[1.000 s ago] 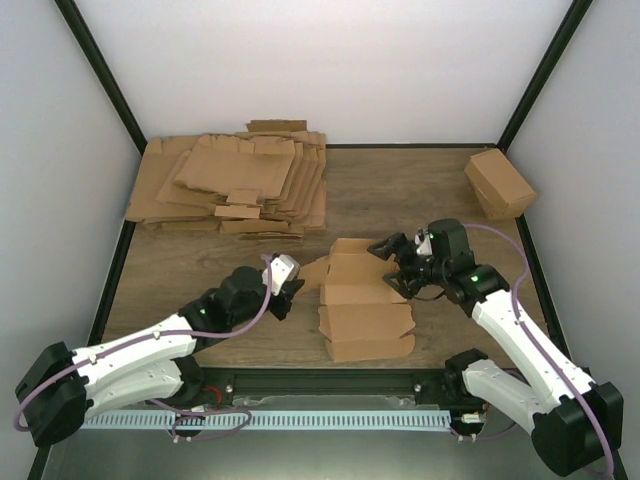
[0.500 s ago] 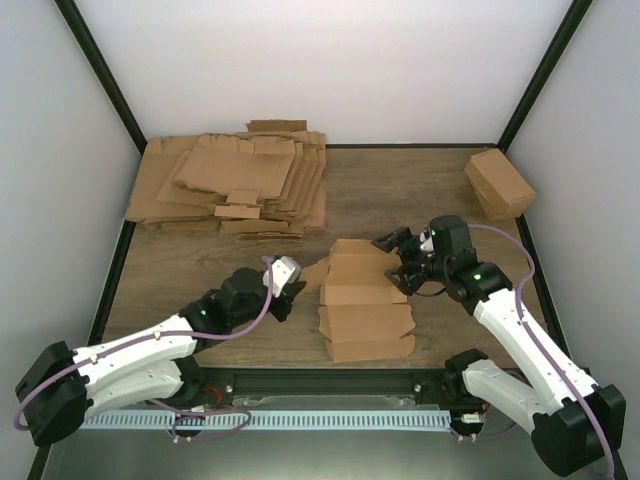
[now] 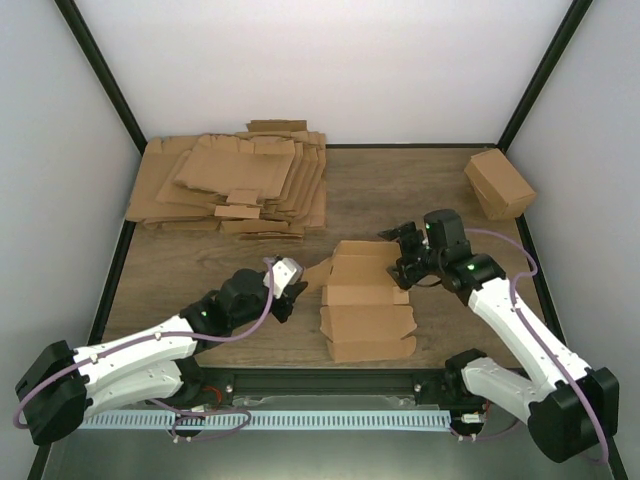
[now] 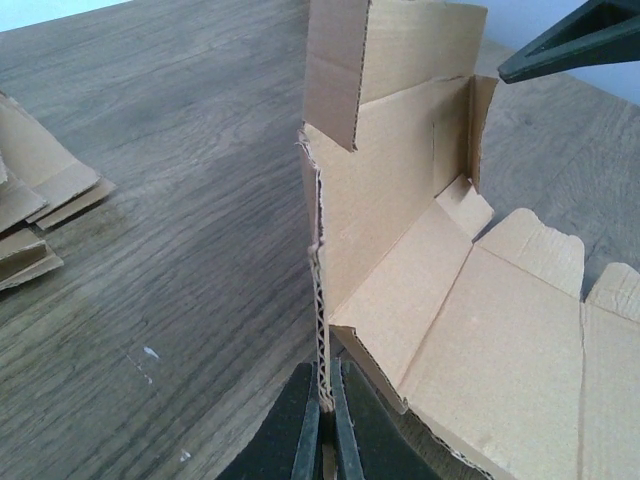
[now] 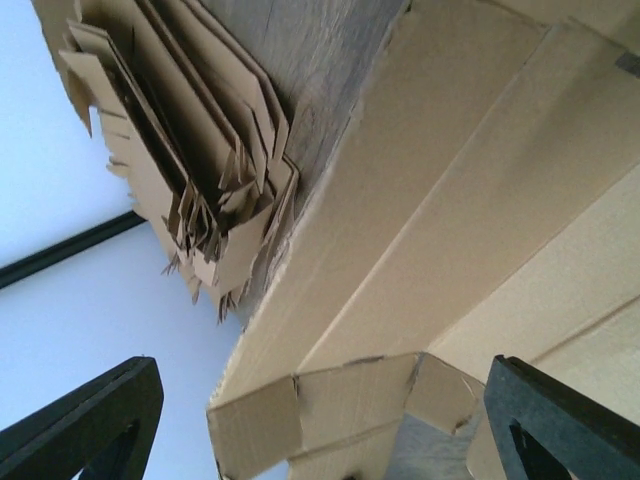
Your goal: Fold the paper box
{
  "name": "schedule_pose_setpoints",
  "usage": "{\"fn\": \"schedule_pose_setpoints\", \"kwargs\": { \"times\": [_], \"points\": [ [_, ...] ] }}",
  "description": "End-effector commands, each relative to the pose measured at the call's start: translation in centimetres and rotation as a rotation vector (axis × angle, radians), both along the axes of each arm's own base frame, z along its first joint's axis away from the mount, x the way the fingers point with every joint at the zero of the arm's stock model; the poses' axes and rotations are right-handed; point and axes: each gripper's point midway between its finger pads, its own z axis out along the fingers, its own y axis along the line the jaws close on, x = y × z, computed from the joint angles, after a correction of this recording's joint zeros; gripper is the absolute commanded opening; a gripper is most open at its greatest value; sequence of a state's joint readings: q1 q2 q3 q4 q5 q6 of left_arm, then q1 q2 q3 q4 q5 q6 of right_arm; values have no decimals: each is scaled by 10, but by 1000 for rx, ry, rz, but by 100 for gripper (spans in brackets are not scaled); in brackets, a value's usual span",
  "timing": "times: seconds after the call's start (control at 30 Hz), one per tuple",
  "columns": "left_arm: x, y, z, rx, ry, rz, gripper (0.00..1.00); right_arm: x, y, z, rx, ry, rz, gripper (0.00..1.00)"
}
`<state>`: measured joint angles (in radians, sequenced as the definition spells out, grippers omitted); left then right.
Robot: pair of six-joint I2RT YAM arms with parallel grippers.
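Observation:
The paper box (image 3: 365, 305) is a brown die-cut sheet, partly folded, lying in the middle of the table near the front. My left gripper (image 3: 290, 290) is shut on the box's left side flap, seen edge-on between the fingers in the left wrist view (image 4: 322, 395). The flap stands upright there, with the box's inner panels (image 4: 480, 330) spread to the right. My right gripper (image 3: 403, 252) is open at the box's right far corner. In the right wrist view its fingers (image 5: 560, 425) straddle the box's end flaps (image 5: 350, 400) without touching them.
A thick pile of flat brown sheets (image 3: 235, 185) lies at the back left, also in the right wrist view (image 5: 170, 140). Another brown cardboard cuboid (image 3: 498, 183) stands at the back right corner. Black frame posts run along both sides.
My right gripper has moved back and slightly right along the box's right far corner, turning its wrist. My left gripper has stayed shut on the left flap, almost still.

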<state>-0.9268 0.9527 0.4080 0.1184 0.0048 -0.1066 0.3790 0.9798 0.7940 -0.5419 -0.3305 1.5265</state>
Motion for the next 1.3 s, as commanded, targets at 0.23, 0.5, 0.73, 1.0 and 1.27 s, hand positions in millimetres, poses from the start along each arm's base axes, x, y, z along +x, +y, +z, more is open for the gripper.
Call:
{"fn": "schedule_pose_setpoints", "kwargs": {
  "times": [0.23,0.5,0.73,1.0,1.27],
  "points": [
    [-4,-2,0,-12,-15,-20,4,36,2,-10,18,30,-109,89],
    [-4,-3,0,-12,-19,-20,4,41,9,-30,1,66,-64,77],
    [-5,-4,0,-15,-17,-23,4,39,6,-28,1,36,-68,48],
    [-5,-4,1,-23,-13,-16,4,34,4,-21,6,12,-69,23],
    [-5,-4,2,-34,-2,-5,26,31,5,-15,15,3,-58,14]
  ]
}}
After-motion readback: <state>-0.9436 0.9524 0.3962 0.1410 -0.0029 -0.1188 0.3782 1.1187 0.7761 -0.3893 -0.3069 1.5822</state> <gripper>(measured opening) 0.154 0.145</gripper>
